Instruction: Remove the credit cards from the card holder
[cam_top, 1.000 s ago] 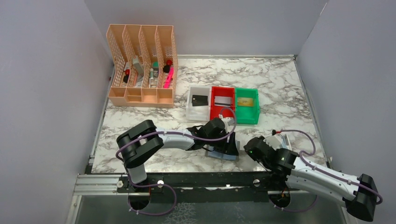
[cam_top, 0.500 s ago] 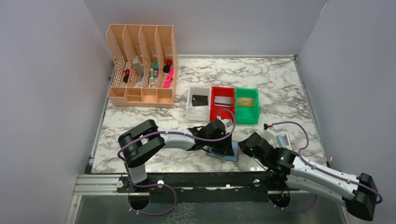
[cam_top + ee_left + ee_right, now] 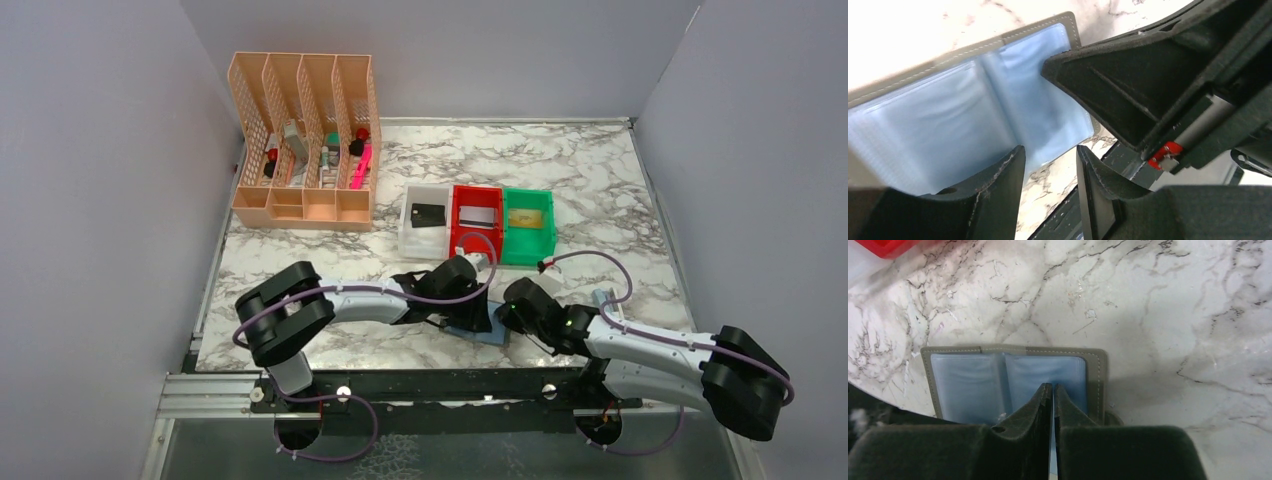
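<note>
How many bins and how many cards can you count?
Bins: 3 (white bin, red bin, green bin)
Cards: 3 (black card, silvery card, gold card)
Total: 6

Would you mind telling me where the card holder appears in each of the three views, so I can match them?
Top external: the card holder lies at the near edge of the marble table, between both arms, mostly hidden.
Left wrist: the card holder fills the left half, opened flat.
Right wrist: the card holder sits lower left of centre, opened flat.
Shared landmark: the marble table beneath it.
</note>
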You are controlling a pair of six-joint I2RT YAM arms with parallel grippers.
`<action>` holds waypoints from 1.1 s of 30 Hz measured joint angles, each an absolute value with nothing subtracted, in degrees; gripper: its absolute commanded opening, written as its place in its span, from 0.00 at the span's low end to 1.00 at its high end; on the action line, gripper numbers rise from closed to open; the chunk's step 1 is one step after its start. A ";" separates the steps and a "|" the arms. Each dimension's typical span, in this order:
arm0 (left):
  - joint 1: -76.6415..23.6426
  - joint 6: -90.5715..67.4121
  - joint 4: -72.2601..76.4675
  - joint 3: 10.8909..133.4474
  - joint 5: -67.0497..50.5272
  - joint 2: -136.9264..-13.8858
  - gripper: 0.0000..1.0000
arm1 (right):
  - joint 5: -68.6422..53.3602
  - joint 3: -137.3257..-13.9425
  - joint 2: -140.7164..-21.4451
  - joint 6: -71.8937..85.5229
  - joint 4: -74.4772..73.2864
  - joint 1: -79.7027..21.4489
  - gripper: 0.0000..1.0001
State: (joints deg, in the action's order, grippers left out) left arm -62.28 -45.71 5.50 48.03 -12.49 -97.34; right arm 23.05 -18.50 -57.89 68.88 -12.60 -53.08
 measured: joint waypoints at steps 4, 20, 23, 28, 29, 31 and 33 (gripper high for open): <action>-62.26 -44.64 1.78 47.53 -8.97 -92.90 0.53 | 22.98 -18.50 -59.70 69.41 -10.63 -52.77 0.10; -62.28 -42.09 -9.23 48.10 1.85 -86.28 0.55 | 22.98 -18.50 -61.12 70.11 -8.32 -52.75 0.11; -62.28 -42.09 -9.52 48.10 2.07 -86.35 0.55 | 23.00 -18.50 -61.12 70.30 -8.29 -52.75 0.11; -62.28 -42.09 -9.56 48.10 2.17 -86.63 0.55 | 22.98 -18.48 -61.12 70.46 -8.23 -52.75 0.11; -62.28 -42.11 -9.54 48.10 2.17 -86.87 0.55 | 23.00 -18.48 -61.12 70.46 -8.19 -52.75 0.11; -62.28 -42.11 -9.52 48.10 2.15 -87.35 0.54 | 23.00 -18.44 -61.12 70.48 -8.14 -52.75 0.11; -62.28 -42.15 -9.43 48.10 2.11 -87.96 0.54 | 23.00 -18.39 -61.19 70.50 -8.05 -52.75 0.11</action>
State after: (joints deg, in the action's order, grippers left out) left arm -62.28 -42.15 -9.43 48.10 2.11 -87.96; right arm 23.00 -18.39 -61.19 70.50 -8.05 -52.75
